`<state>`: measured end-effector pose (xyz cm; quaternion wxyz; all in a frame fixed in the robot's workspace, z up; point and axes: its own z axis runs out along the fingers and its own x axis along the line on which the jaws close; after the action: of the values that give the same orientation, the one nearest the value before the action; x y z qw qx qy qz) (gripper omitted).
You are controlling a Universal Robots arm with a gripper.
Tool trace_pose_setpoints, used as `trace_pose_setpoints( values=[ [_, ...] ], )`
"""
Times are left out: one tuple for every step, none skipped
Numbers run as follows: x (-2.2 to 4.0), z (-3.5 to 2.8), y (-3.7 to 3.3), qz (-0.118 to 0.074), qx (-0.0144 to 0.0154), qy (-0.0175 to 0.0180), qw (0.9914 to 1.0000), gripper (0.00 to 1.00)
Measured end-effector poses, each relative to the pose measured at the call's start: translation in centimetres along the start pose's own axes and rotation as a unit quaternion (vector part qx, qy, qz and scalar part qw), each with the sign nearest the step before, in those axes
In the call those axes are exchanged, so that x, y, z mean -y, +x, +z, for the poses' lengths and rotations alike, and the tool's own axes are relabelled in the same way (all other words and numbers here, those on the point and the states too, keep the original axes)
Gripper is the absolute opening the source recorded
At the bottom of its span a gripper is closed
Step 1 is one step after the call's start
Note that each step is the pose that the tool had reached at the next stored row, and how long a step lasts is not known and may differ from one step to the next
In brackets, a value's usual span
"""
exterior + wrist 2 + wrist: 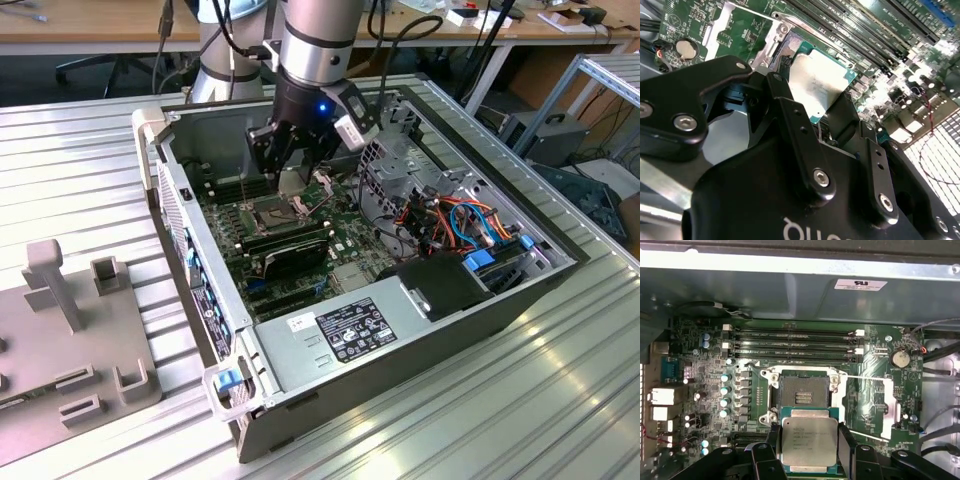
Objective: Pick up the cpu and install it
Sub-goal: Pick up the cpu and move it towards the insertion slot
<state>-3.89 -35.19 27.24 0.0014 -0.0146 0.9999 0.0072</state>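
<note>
**While the cpu (809, 442) hangs gripped, the socket (804, 396) lies open**

Both fingers (846, 445) of the gripper (809, 434) clamp the cpu by its edges, just short of the bare socket on the motherboard (875, 365). Pickup looks done; installing is in hand, and seating calls for squaring the chip level over that socket.

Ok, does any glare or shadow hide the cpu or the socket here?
First wrist view: the cpu, gripped in the hand, and the empty socket are evenly lit; the case rim is blown out. Second wrist view: glare washes out the board beside the cpu, whose top is partly washed out too. Exterior view: bright streaks on the ribbed table, none over the socket.
</note>
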Motion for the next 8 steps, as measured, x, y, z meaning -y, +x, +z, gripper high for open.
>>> trace_pose_setpoints(
  values=[
    [-0.09, 0.19, 0.0, 0.0, 0.0, 0.0001, 1.0, 0.55],
    [-0.16, 0.3, -0.01, 0.0, 0.0, 0.0, 1.0, 0.55],
    [-0.26, 0.44, -0.01, 0.0, 0.0, 0.0, 1.0, 0.55],
    [-0.43, 0.62, -0.01, 0.0, 0.0, -0.0001, 1.0, 0.55],
    [-0.52, 0.71, -0.01, 0.0, 0.0, 0.0, 1.0, 0.55],
    [-0.66, 0.82, -0.02, 0.0, 0.0, 0.0, 1.0, 0.55],
    [-0.89, 0.94, -0.02, 0.0, 0.0, 0.0, 1.0, 0.55],
    [-0.94, 0.98, -0.03, 0.0, 0.0, -0.0001, 1.0, 0.55]
  ],
)
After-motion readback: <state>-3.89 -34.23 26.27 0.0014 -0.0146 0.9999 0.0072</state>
